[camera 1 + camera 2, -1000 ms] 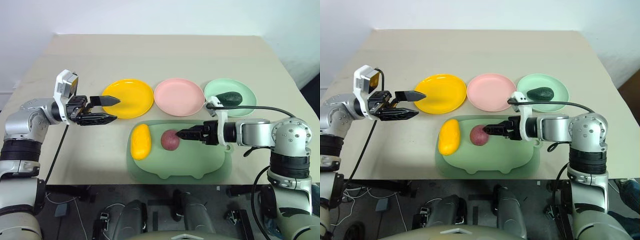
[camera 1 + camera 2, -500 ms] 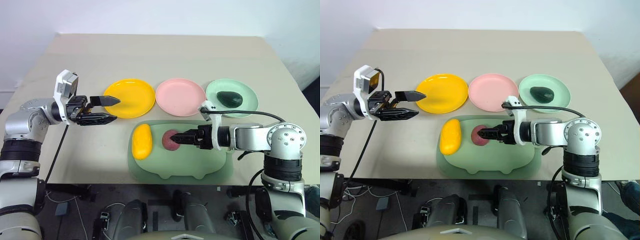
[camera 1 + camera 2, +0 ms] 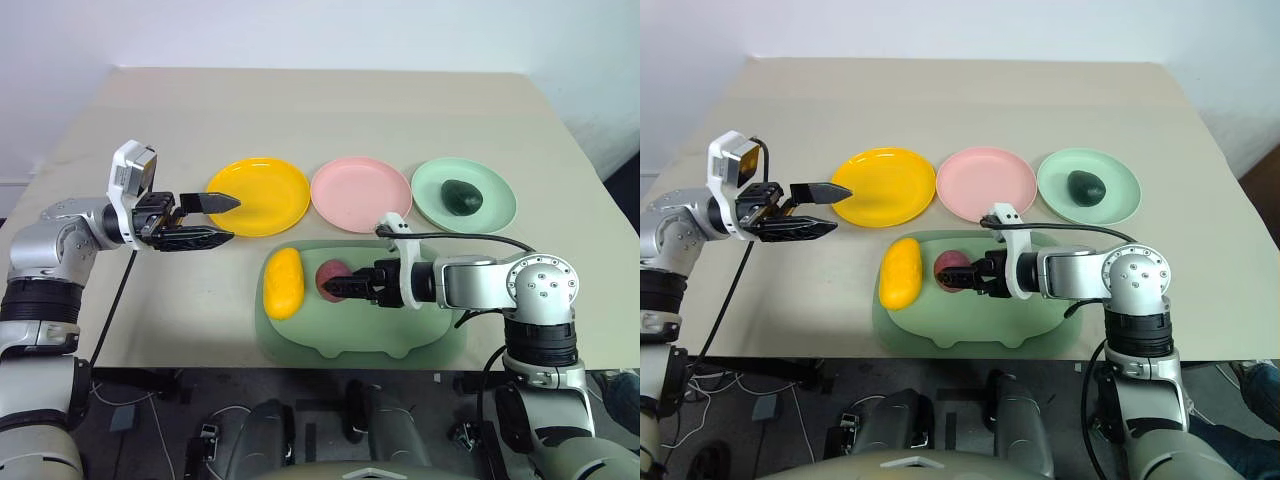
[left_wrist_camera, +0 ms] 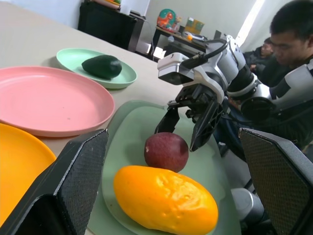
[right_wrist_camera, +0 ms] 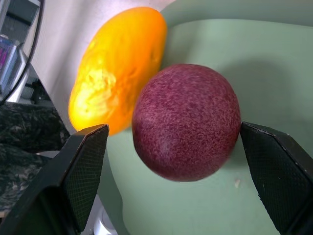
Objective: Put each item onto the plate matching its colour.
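A beige table (image 3: 330,110) fills the middle of the frame. Low at centre lies a green mat (image 3: 400,335), with yellow (image 3: 262,196), pink (image 3: 358,193) and green (image 3: 495,205) plates above it. The left gripper (image 3: 222,217) hovers released at left. The right gripper (image 3: 336,284) straddles the red fruit (image 3: 330,273), unclenched. The yellow fruit (image 3: 283,282) is on the mat, and the avocado (image 3: 462,197) on the green plate.

Beige table (image 3: 330,110), white wall (image 3: 300,30), dark cabinet (image 4: 105,22)

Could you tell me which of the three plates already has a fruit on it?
The pale green plate, rightmost in the row: the dark green avocado lies on it, while the yellow plate and pink plate hold nothing.
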Tool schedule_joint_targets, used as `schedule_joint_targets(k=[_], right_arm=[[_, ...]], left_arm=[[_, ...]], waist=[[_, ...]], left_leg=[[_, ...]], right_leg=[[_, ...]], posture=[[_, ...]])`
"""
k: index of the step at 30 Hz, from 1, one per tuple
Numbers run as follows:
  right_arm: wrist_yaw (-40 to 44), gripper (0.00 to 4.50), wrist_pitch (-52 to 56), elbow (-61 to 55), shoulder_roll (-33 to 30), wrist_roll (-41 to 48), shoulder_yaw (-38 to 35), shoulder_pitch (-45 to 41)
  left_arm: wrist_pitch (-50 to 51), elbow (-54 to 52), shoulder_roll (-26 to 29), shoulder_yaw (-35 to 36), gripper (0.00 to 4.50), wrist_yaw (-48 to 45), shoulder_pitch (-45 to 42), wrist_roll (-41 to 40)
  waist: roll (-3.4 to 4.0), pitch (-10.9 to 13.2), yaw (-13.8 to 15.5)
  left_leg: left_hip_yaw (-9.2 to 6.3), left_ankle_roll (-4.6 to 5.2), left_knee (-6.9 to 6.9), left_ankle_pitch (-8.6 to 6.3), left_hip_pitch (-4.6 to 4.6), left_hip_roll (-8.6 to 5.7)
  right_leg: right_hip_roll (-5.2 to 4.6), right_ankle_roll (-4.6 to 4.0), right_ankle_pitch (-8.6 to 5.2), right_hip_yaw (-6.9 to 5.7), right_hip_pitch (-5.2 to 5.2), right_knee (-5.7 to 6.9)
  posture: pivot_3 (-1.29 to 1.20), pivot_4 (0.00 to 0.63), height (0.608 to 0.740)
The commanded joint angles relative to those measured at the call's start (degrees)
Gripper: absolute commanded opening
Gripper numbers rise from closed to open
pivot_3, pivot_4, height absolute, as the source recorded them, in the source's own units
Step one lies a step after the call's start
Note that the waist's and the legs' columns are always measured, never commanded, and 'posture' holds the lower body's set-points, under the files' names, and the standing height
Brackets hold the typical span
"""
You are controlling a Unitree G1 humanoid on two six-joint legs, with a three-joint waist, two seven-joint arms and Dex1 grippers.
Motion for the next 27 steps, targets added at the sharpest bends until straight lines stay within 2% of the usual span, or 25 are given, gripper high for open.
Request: schedule_joint_targets(k=[1, 14, 17, 20, 27], right_arm=[[-0.70, 4.46, -1.17, -1.00, 0.88, -0.56, 0.65, -1.16], [2.77, 4.46, -3.89, -3.60, 2.39, -11.74, 5.67, 0.70], [3.75, 3.89, -4.61, -4.55, 1.87, -15.35, 6.95, 1.10], [5.12, 2.99, -5.33, -5.42, 1.31, -18.48, 7.70, 1.08], [8.55, 2.95, -4.77, -4.95, 1.71, -21.68, 6.81, 0.42]], left_arm=[[0.02, -1.82, 1.41, 1.63, 4.50, -0.25, 0.20, -0.70], [0.49, -2.77, 1.45, 2.54, 4.50, -0.25, 0.68, -0.29], [0.57, -3.13, 1.64, 2.74, 4.50, -0.25, 0.84, -0.37], [0.66, -3.20, 1.81, 2.97, 4.50, -0.25, 0.72, -0.45], [0.76, -3.26, 1.60, 3.34, 4.50, -0.25, 0.62, -0.27]], waist=[[0.00, 0.00, -0.01], [-0.02, -0.01, 0.00], [-0.02, -0.02, -0.01], [-0.03, -0.02, -0.03], [-0.04, -0.03, 0.05]], left_leg=[[0.00, 0.00, 0.00, 0.00, 0.00, 0.00], [-0.01, 0.01, 0.00, -0.01, 0.01, 0.00], [-0.02, 0.01, 0.00, -0.01, 0.01, 0.00], [-0.02, 0.01, 0.00, -0.01, 0.02, 0.00], [-0.03, 0.01, 0.01, -0.01, 0.04, 0.00]], right_leg=[[0.00, 0.00, 0.00, 0.00, 0.00, 0.00], [0.00, 0.00, 0.00, 0.00, 0.01, 0.00], [0.00, 0.00, 0.00, 0.00, 0.01, 0.00], [0.01, 0.00, 0.00, 0.00, 0.01, 0.01], [0.00, 0.00, 0.00, -0.01, 0.05, 0.00]], posture=[[0.00, 0.150, 0.740], [0.00, 0.150, 0.740], [0.00, 0.150, 0.740], [0.00, 0.150, 0.740], [0.00, 0.150, 0.740]])
